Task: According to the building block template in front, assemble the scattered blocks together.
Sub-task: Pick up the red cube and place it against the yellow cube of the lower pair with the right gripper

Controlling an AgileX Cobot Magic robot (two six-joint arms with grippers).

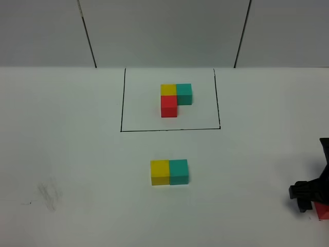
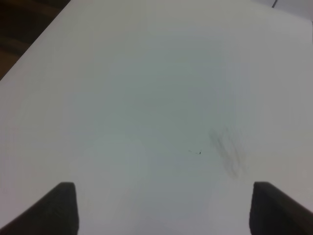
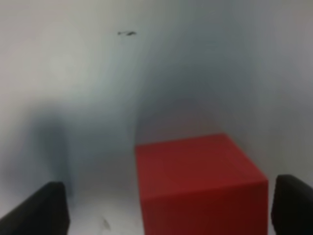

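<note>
The red cube [image 3: 200, 181] is the only scattered block not yet placed. It sits close to the right edge of the desk [image 1: 77, 170], toward the front right corner, and the right gripper [image 3: 171, 196] has it framed. The jaws are spread wide, one on each side of the cube and gripping nothing. The cube lies off-centre between them: just beside one finger, well apart from the other. Being a cube it has no long axis, though its faces look slightly turned against the line of the jaws, so squaring up before closing would seem wise. The yellow cube [image 1: 160, 172] and teal cube [image 1: 179, 171] touch side by side in the middle of the desk, toward the front edge. They match the back row of the template [image 1: 176, 98], which is framed near the back edge. There the red block sits in front of the yellow one, so that is where this cube belongs. The left gripper [image 2: 163, 196] hangs open and empty over bare desk by a grey smudge [image 2: 227, 152] — far from the red cube, so the right arm is the nearer one.
</note>
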